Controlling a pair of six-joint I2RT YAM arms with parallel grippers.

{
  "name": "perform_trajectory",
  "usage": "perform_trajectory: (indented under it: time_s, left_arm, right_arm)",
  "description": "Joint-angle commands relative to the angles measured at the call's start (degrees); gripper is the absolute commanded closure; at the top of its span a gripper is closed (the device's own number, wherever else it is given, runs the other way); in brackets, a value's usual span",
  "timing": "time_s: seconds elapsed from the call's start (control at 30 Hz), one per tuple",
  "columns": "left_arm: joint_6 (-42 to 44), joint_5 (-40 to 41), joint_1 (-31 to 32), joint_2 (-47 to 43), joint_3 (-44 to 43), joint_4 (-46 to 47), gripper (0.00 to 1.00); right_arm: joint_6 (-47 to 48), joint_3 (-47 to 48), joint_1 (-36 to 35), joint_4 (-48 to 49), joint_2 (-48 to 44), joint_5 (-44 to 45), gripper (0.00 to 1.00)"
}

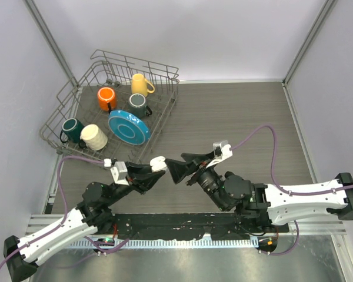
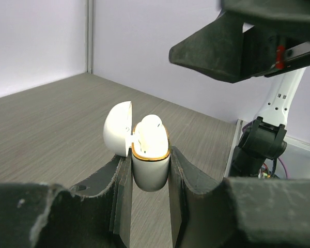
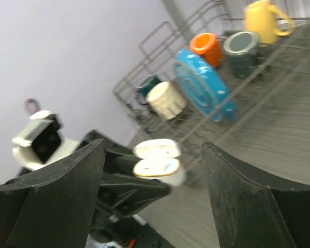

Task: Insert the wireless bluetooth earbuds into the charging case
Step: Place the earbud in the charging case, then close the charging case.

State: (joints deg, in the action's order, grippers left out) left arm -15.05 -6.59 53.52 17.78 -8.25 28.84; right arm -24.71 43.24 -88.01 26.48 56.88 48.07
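Observation:
My left gripper (image 1: 155, 167) is shut on a small white charging case (image 2: 150, 168) with a gold rim, and holds it upright above the table. Its lid (image 2: 117, 129) is swung open to the left. The white top of an earbud (image 2: 151, 125) stands in the case; I cannot tell how many are inside. No loose earbuds show. My right gripper (image 1: 175, 162) is open and empty, close to the case on its right. In the right wrist view the case (image 3: 163, 169) shows between my right fingers (image 3: 67, 186), further off.
A wire dish rack (image 1: 65, 94) stands at the back left. It holds a blue plate (image 1: 129, 127) and orange (image 1: 106, 97), yellow (image 1: 140, 84), dark green (image 1: 72, 130), grey (image 1: 137, 104) and cream (image 1: 93, 137) mugs. Purple cables trail from both arms.

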Motion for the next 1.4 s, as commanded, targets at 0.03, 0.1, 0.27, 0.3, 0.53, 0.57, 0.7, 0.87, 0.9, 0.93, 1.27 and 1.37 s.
perform_trajectory:
  time_s: [0.03, 0.1, 0.27, 0.3, 0.53, 0.57, 0.7, 0.87, 0.9, 0.93, 1.27, 1.37]
  left_arm:
    - [-0.77, 0.17, 0.10, 0.68, -2.74, 0.52, 1.00]
    - [-0.60, 0.09, 0.10, 1.11, -2.74, 0.43, 1.00]
    - [-0.68, -0.62, 0.01, 2.43, -3.35, 0.43, 1.00]
    - [-0.77, -0.97, 0.10, 2.61, -3.44, 0.25, 1.00]
    - [-1.04, -0.62, 0.18, 3.31, -3.96, 0.69, 1.00]
    - [-1.12, -0.53, 0.10, 3.49, -3.97, 0.87, 1.00]
    - [-1.39, -0.70, 0.10, 4.80, -3.79, 3.06, 1.00]
    - [-1.04, -3.68, 0.10, 7.44, -5.28, 4.55, 1.00]
    - [-0.51, -4.56, 0.10, 8.75, -5.72, 4.21, 1.00]
    - [-0.42, -5.36, 0.10, 9.37, -6.77, 4.03, 1.00]
    - [0.02, -9.93, 0.18, 15.18, -8.80, 5.35, 1.00]
    - [-0.24, -10.72, 0.10, 15.53, -9.06, 5.44, 1.00]
  right_arm:
    - [-8.07, 3.25, 0.47, -16.96, -2.82, 14.15, 0.18]
    - [-13.13, 3.60, 1.08, -20.83, -4.50, 14.76, 0.15]
    - [-26.96, 9.13, 12.55, -43.42, -5.82, 5.48, 0.14]
    - [-28.28, 9.75, 14.60, -45.27, -5.82, 2.49, 0.14]
    - [-30.04, 13.52, 27.26, -54.50, -1.27, -15.52, 0.13]
    - [-30.92, 13.79, 28.84, -54.95, -0.47, -21.56, 0.13]
    - [-33.64, 11.61, 36.58, -50.67, 2.79, -34.77, 0.13]
    - [-35.31, 9.94, 37.03, -44.59, -0.26, -33.14, 0.13]
    - [-36.89, 6.54, 37.03, -42.93, -2.02, -31.83, 0.13]
    - [-37.08, 3.98, 37.12, -36.30, -4.39, -31.81, 0.13]
    - [-29.87, 6.59, 37.21, -42.05, -1.87, -40.33, 0.13]
    - [-29.52, 5.97, 37.21, -38.27, -1.51, -42.00, 0.13]
